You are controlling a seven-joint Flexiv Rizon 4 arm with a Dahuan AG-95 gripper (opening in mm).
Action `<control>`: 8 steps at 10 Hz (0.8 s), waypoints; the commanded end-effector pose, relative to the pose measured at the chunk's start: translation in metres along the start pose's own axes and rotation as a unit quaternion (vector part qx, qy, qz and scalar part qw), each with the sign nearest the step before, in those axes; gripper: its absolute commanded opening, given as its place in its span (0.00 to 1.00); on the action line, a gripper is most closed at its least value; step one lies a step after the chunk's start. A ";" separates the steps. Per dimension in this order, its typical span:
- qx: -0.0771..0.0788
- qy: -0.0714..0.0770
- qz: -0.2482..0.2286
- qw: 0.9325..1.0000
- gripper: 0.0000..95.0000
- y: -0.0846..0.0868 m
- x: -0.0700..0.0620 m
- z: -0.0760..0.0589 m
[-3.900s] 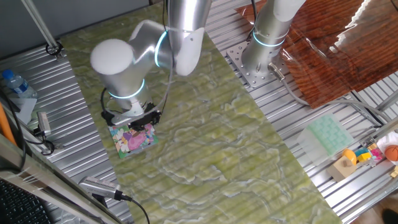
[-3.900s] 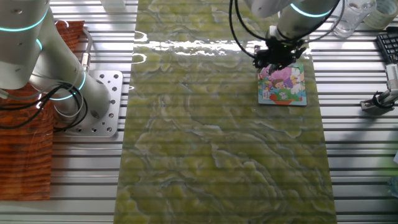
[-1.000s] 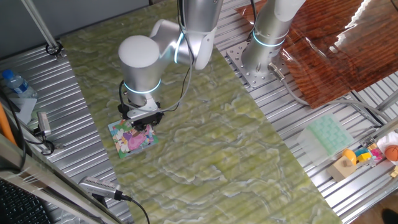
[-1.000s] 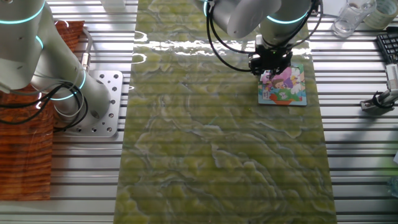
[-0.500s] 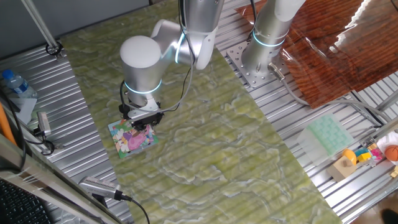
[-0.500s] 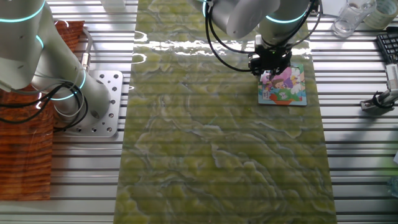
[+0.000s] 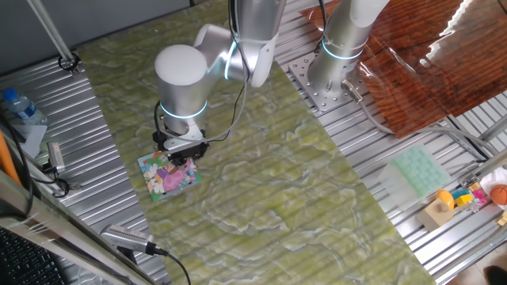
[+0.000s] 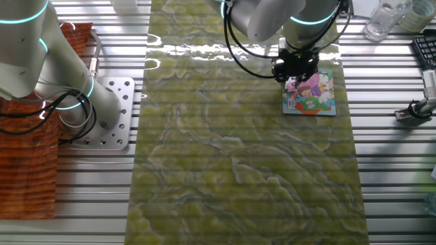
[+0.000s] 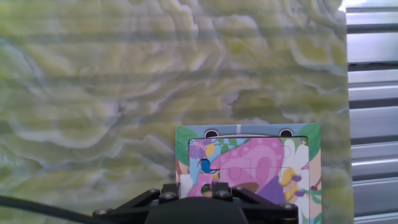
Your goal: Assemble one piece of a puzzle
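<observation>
Since the earlier frames the arm has swung upright over the puzzle (image 7: 168, 176), where the hand (image 8: 294, 76) hovers, its grip unreadable and the piece unseen; thin, light and stiff, it wants pinching by its edges.

This is a robotics lab, no mistake. The bench (image 7: 71, 103) is ribbed aluminium extrusion, with a green marbled mat (image 7: 261, 174) laid over it. At one o'clock in one fixed view a second robot arm (image 7: 344, 39) is bolted to a drilled base plate (image 7: 317, 83). At eight o'clock sits a keyboard (image 7: 32, 257), and cables (image 8: 71, 112) trail around the base in the other fixed view.
</observation>
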State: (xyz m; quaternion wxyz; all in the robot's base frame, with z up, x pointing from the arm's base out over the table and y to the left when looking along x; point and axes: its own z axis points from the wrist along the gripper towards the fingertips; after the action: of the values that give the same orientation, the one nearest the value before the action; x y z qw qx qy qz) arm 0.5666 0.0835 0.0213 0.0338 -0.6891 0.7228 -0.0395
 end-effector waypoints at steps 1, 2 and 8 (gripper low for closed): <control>0.001 -0.003 0.002 1.000 0.00 0.000 0.000 0.000; 0.001 -0.002 0.002 1.000 0.00 0.000 0.000 0.000; 0.009 -0.001 -0.001 1.000 0.00 0.000 0.000 0.000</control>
State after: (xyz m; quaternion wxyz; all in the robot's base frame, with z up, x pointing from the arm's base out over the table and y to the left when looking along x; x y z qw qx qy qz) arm 0.5668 0.0834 0.0215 0.0402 -0.6883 0.7228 -0.0460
